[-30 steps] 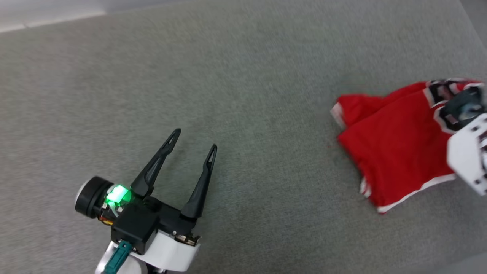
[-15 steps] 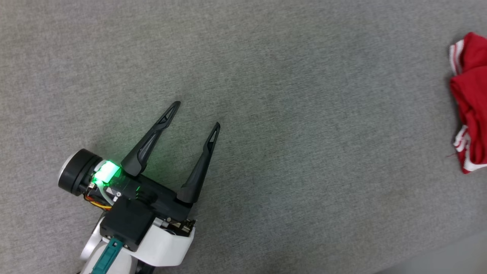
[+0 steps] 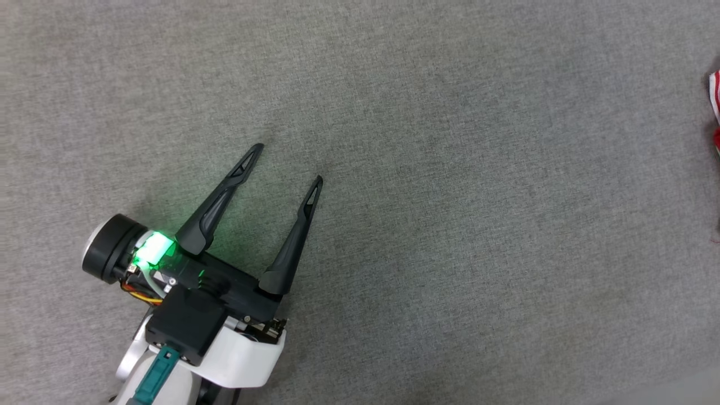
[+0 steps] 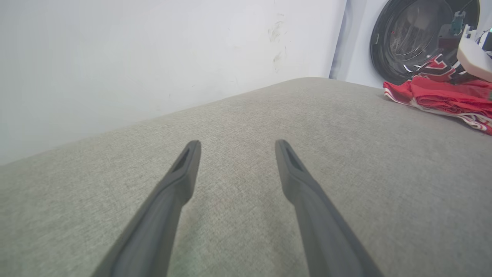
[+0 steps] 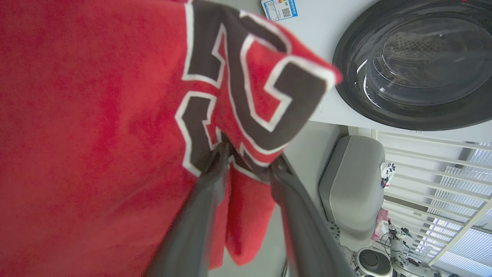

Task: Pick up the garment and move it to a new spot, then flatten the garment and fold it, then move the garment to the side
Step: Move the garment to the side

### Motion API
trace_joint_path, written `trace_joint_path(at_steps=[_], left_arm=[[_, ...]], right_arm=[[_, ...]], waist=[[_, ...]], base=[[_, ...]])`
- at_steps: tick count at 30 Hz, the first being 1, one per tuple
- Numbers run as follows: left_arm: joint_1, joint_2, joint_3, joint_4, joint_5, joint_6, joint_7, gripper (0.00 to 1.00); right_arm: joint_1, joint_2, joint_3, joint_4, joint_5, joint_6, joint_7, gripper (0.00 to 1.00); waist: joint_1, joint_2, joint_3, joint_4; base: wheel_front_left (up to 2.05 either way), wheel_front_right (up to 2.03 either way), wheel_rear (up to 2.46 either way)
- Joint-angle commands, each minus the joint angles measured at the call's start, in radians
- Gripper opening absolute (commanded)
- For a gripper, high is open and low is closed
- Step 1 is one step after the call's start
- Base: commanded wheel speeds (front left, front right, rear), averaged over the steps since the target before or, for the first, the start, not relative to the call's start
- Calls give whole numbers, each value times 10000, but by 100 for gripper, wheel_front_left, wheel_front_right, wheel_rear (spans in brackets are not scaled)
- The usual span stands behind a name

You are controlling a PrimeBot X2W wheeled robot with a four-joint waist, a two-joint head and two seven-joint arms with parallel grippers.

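The broad grey upholstered surface (image 3: 427, 169) lies bare across the middle of the head view, which looks like the room kept free for laying the shirt out flat. Behind it, at 2 o'clock in the left wrist view, stands a washing machine with its round dark door (image 4: 419, 34).

The garment (image 5: 96, 134) sits at the far right of the surface. In the head view only a sliver of red and white crosses the edge at 3 o'clock (image 3: 715, 95), and in the left wrist view it is a rumpled red heap at 2 o'clock (image 4: 442, 96), with one part drawn up off the pile.

The right gripper (image 5: 250, 156) has its two dark fingers opening around a bunched fold at the black, white-outlined letters. The cloth drapes over and around them, the grip being released to leave the shirt where it lies.

The left gripper (image 3: 288, 163) hovers at 8 o'clock in the head view, fingers aimed toward 1 o'clock, spread wide and holding nothing, well apart from the shirt; I judge it is kept ready for the flattening
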Motion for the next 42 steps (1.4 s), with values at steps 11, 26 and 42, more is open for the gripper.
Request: trace_joint_path(at_steps=[11,26,42], left_arm=[[296,-559,264,606,-388,249,-21,100],[1897,-1412,2032,1617,-1087,769,-23,100],[2728,-2011,2802,2642,-1388,582,-21,100]], right_arm=[[-120,417,299,-1189,7,-14,-21,100],[2083,3107,-245,-4580,1368,-11,-2323,100],[5438,5885,-441,-6009,2614,-11,-4465,100]], waist=[[-1,0,-1971,345],[-1,0,-4939,1591],[-1,0,-6060,2537]], base=[[0,0,0],[0,0,0],[0,0,0]])
